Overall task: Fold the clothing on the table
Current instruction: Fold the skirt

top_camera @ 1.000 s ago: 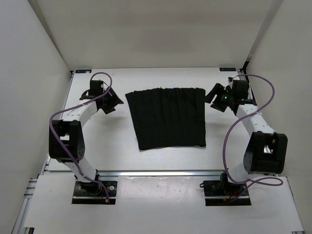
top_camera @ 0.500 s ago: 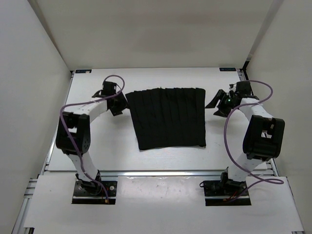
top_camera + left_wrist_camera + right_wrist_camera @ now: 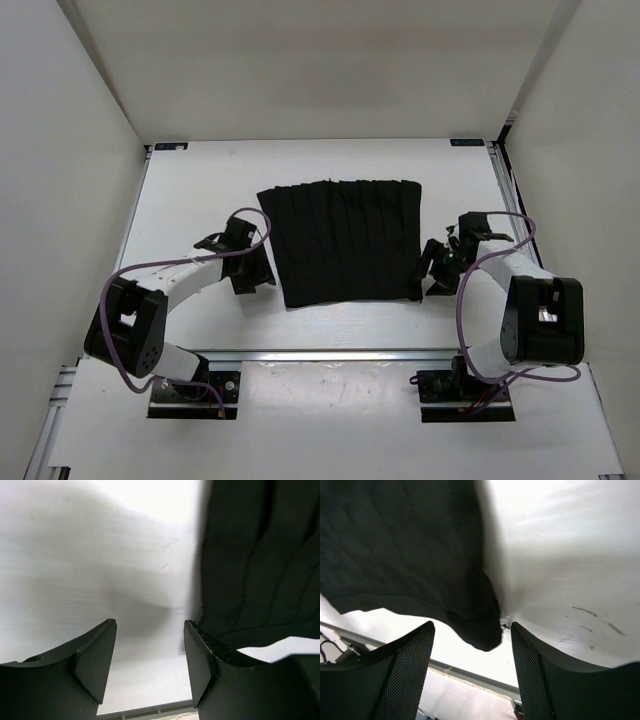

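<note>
Clothing [image 3: 345,240] lies spread flat on the counter [image 3: 190,190], pleats running away from us, with one set of fingers at each of its near corners. We see the left fingers [image 3: 95,660] standing well apart and holding nothing. Only bare counter shows in the gap between them, and the clothing's side edge runs just outside the inner finger, its near corner right at that fingertip. The right fingers [image 3: 405,675] are also wide apart and empty, but here the near corner of the clothing reaches into the gap, closer to the outer finger, with bare counter toward the inner one. We judge the corner grasps not yet made. The main risk we see is on the left: if those fingers close where they stand, they will likely pinch air or counter and miss the hem. On the right only a small tip of cloth sits between the fingers, so a shallow bite could slip free on lifting. One corner caught and the other missed would drag the clothing askew and splay the pleats. Pressing too low could also scrape the fingertips on the counter.
</note>
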Robot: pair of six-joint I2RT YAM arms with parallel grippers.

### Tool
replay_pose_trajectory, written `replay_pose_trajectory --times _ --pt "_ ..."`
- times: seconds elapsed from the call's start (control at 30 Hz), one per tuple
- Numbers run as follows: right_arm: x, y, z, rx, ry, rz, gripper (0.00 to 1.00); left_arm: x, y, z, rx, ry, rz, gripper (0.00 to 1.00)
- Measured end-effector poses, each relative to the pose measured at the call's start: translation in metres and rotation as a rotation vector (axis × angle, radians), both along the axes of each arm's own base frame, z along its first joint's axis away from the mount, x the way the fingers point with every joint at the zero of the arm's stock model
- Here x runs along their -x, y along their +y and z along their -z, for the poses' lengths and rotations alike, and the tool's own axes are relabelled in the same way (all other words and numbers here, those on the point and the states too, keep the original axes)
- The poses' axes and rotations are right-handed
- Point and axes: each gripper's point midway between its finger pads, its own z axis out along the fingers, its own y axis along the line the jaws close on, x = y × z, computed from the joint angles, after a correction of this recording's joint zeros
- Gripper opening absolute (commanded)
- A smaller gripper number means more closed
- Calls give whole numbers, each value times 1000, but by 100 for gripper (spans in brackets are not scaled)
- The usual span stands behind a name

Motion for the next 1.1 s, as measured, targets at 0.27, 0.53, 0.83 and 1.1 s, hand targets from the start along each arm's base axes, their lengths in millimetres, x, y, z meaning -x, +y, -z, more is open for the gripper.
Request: replay_pose_trajectory --times 0.27,0.53,0.83,1.1 --pt "5 -11 6 42 9 31 65 13 -22 12 45 38 26 67" --pt "25 -9 18 26 64 50 62 16 -38 8 105 55 25 66" --pt "24 -3 19 -6 62 73 55 26 -55 15 146 97 39 46" --pt "23 -2 20 -2 42 81 51 27 -73 15 210 111 58 46"
